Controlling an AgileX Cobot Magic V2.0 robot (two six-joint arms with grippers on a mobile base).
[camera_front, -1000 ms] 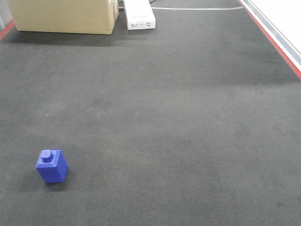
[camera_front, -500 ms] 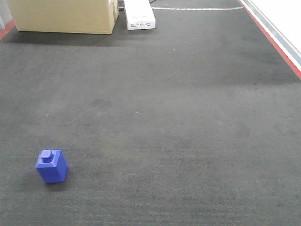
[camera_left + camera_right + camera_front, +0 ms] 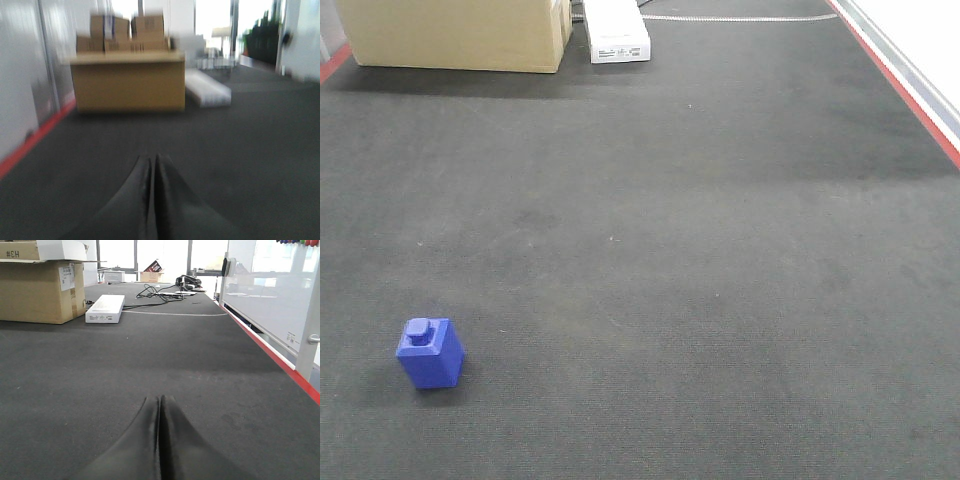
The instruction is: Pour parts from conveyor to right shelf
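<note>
Front-facing view: part [image 3: 430, 353] stands upright on conveyor [image 3: 700, 280], stud [image 3: 418, 329] up.

- conveyor [image 3: 720, 250]: flat dark grey textured belt; it fills nearly the whole front view
- cardboard box [image 3: 455, 35]: sits on the belt at the far left; taken as reference here
- white box [image 3: 616, 35]: flat and long; lies on the belt just beside the cardboard box, on its right
- cable [image 3: 740, 18]: thin and light; runs across the belt from the white box, away from the cardboard box
- black cables [image 3: 160, 290]: loose tangle on the belt, beyond the white box, farther back than the cardboard box
- blue part [image 3: 430, 352]: upright, stud on top; alone on the belt, well apart from the cardboard box, on the near side
- red rail [image 3: 905, 85]: edges the belt on the side opposite the cardboard box
</note>
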